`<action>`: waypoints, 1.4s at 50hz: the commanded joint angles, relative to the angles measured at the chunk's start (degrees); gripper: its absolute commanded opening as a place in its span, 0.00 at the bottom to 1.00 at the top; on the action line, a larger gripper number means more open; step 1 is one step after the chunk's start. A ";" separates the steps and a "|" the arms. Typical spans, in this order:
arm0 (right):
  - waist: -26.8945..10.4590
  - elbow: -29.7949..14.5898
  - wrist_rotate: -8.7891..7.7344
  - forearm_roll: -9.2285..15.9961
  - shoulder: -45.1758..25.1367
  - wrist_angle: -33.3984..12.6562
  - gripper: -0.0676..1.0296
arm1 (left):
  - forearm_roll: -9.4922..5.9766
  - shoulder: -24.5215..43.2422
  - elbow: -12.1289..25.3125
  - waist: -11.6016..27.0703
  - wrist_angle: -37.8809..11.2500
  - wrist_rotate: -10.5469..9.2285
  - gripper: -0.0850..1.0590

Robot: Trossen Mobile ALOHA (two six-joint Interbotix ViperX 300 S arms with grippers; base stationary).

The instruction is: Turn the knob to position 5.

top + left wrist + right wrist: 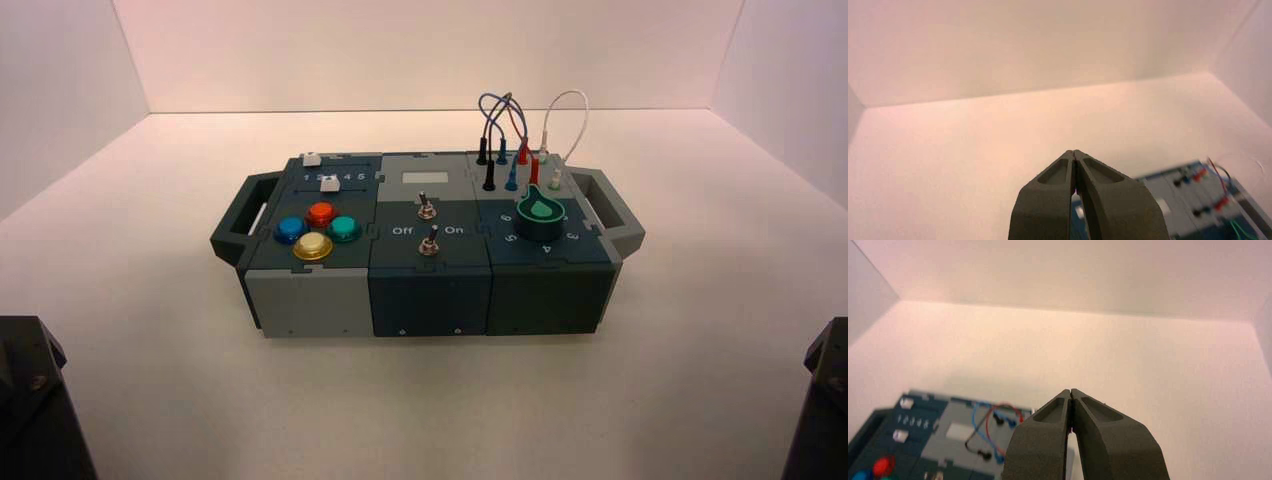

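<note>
Pale table (180,380), lit warm, plain light back wall (430,55), side walls left and right. Box (430,245) sits mid-table, a handle on each side. Knob (540,215), dark teal with green top, on box's right section, near side; printed digits curve round its near edge. Wires (508,115) loop up just behind knob, red plug (534,170) close to it. Two metal switches (428,225) left of knob, four round buttons (315,230) farther left. Left gripper (1074,151) closed, moving near left. Right gripper (1071,390) closed, moving, out of the high view.
</note>
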State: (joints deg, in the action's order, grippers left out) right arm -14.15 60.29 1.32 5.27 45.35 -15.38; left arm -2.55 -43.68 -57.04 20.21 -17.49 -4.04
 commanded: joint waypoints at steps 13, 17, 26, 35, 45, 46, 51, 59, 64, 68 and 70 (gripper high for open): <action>-1.49 -1.05 -0.35 4.66 -0.26 -21.01 0.04 | -0.79 10.81 4.48 16.96 -12.22 -0.35 0.04; -3.34 -1.41 -0.35 4.66 -0.53 -23.64 0.04 | -0.79 12.04 4.48 17.31 -12.22 -0.26 0.05; -8.09 -2.55 -0.97 4.13 -3.96 -27.60 0.04 | -0.79 13.62 5.10 17.67 -12.92 -0.35 0.05; -11.60 -3.78 -2.29 3.08 -12.30 -27.33 0.04 | -1.41 14.77 6.33 17.75 -15.21 -0.35 0.04; -14.15 -6.50 -2.64 0.35 -18.72 -26.89 0.04 | -0.53 14.33 6.86 17.75 -17.23 0.18 0.05; -14.15 -6.50 -2.64 0.35 -18.72 -26.89 0.04 | -0.53 14.33 6.86 17.75 -17.23 0.18 0.05; -14.24 -8.79 -3.08 -1.41 -23.03 -26.98 0.04 | 0.18 14.24 7.65 17.75 -18.98 0.70 0.05; -14.59 -10.55 -3.69 -1.76 -26.63 -26.81 0.04 | 0.18 14.15 8.17 17.75 -19.42 0.97 0.05; -16.08 -12.22 -3.69 -1.76 -30.50 -26.63 0.04 | 0.18 13.97 8.17 17.75 -19.60 0.88 0.05; -16.35 -13.62 -3.69 -1.85 -33.05 -26.63 0.04 | 0.26 13.97 8.17 17.75 -19.60 1.05 0.05; -16.35 -13.89 -3.69 -1.85 -33.49 -26.54 0.04 | 0.18 13.97 8.17 17.75 -19.60 1.05 0.04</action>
State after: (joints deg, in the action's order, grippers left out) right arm -29.88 49.48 -2.02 3.60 14.50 -42.36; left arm -2.55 -29.18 -50.54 37.88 -37.27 -3.16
